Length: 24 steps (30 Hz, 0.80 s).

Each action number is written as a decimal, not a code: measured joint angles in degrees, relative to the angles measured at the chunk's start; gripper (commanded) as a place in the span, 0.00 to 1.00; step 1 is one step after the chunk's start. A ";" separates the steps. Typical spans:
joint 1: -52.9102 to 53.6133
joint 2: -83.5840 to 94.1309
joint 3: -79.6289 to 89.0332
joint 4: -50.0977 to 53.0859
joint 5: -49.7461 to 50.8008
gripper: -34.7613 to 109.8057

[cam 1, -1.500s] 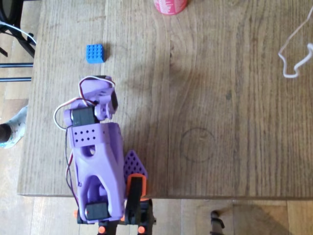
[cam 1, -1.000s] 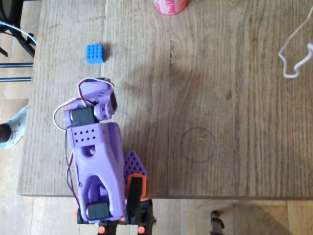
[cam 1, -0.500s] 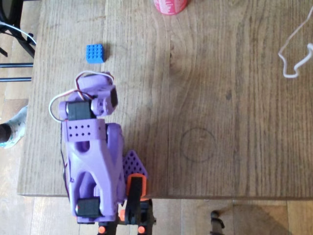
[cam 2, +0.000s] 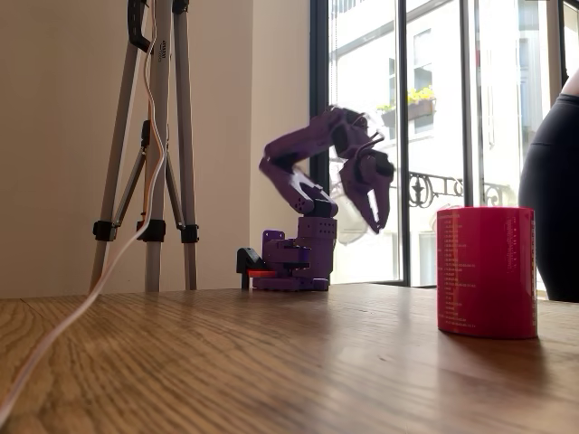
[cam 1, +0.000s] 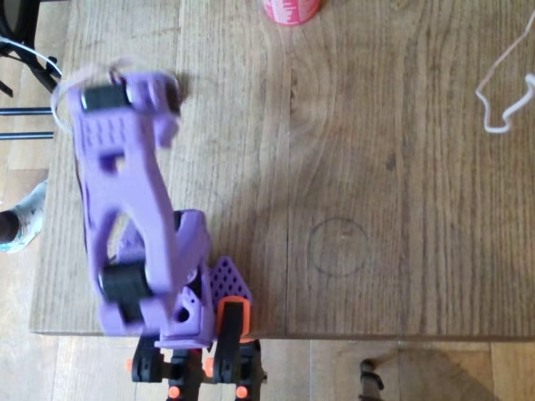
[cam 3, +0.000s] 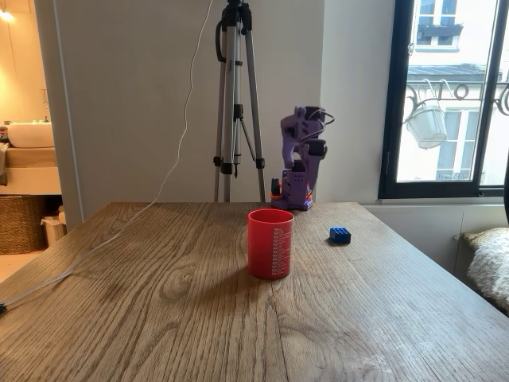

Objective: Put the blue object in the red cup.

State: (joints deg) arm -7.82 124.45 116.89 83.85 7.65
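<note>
Purple arm [cam 1: 125, 192] is raised above the wooden worktop [cam 1: 376, 209], blurred in the overhead view. In a fixed view the fingers [cam 2: 373, 215] hang in the air pointing down, well above the surface; can't tell how far apart they are, and nothing is visibly held.

Blue object [cam 3: 339, 235] sits flat on the worktop, studs up, to the right of the red cup [cam 3: 270, 243] in a fixed view and a bit further back, toward the arm's base. Clear gap between the 2, not touching. In the overhead view the arm's upper end covers that spot.

Red cup stands upright with its mouth open, white lettering on its side [cam 2: 486, 271]; in the overhead view its bottom part [cam 1: 291, 10] shows at the top edge.

White cable [cam 1: 501, 92] lies looped at the right of the worktop in the overhead view, well apart from both.
</note>
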 measured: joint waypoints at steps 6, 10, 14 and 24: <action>-4.22 -28.83 -22.32 4.39 9.76 0.24; -7.03 -37.88 -29.62 4.31 16.52 0.24; -7.38 -41.40 -32.26 2.55 19.60 0.24; -7.38 -47.81 -36.47 -3.96 19.25 0.24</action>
State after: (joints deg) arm -15.21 76.64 80.42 79.89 26.89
